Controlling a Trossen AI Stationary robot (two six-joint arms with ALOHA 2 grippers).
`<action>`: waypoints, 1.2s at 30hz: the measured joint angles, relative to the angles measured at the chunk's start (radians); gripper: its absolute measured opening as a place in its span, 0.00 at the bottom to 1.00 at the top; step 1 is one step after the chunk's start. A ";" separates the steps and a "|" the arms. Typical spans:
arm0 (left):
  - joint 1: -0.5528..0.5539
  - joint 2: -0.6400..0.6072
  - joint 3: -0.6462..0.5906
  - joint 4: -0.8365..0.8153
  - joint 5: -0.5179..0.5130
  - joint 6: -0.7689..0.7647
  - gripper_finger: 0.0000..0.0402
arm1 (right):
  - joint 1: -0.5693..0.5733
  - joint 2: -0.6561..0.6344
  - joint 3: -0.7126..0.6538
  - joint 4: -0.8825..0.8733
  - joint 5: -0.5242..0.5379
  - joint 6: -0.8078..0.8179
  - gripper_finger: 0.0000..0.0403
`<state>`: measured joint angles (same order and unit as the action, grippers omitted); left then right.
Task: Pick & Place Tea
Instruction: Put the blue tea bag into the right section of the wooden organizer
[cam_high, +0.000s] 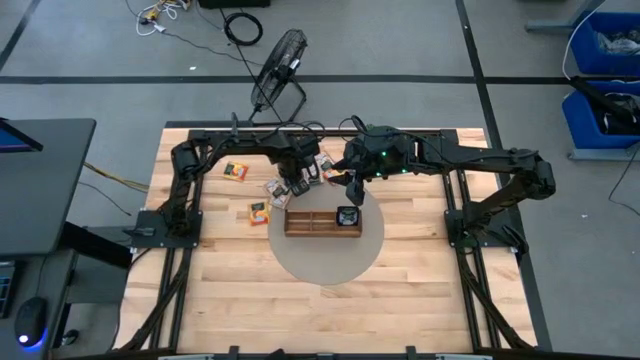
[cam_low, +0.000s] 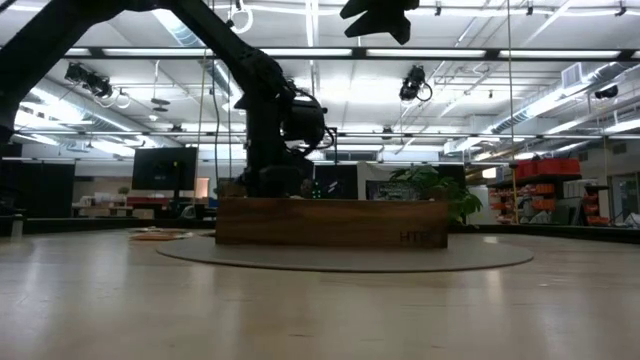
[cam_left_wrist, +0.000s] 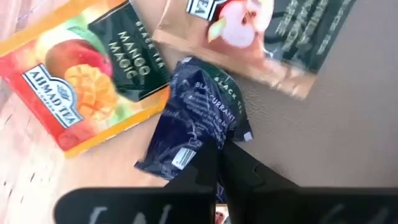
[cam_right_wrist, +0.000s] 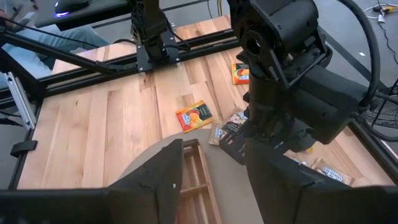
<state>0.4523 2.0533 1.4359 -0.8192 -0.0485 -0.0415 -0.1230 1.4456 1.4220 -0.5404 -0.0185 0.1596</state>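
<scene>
Tea packet (cam_high: 347, 214) in tray (cam_high: 322, 231) end compartment | other compartments unclear

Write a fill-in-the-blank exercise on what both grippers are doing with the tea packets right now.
1. The left gripper is shut on a dark ____ blackcurrant packet.
2. The right gripper hangs ____ and holds nothing.
3. The Mango Magic packet lies ____ the pinched packet.

Missing words: blue; open; beside
</scene>
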 joint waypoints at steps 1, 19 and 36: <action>-0.001 -0.013 0.000 -0.004 0.000 -0.003 0.03 | 0.000 0.000 0.000 -0.001 0.000 0.000 0.45; 0.002 -0.408 0.004 -0.028 0.533 0.015 0.01 | 0.001 0.000 0.000 -0.008 -0.079 -0.102 0.45; -0.034 -0.437 0.004 0.175 0.951 -0.250 0.01 | 0.000 0.010 -0.001 0.047 -0.097 -0.455 0.56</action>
<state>0.4182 1.6161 1.4399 -0.6441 0.9022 -0.2918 -0.1230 1.4555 1.4208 -0.4938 -0.1156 -0.2950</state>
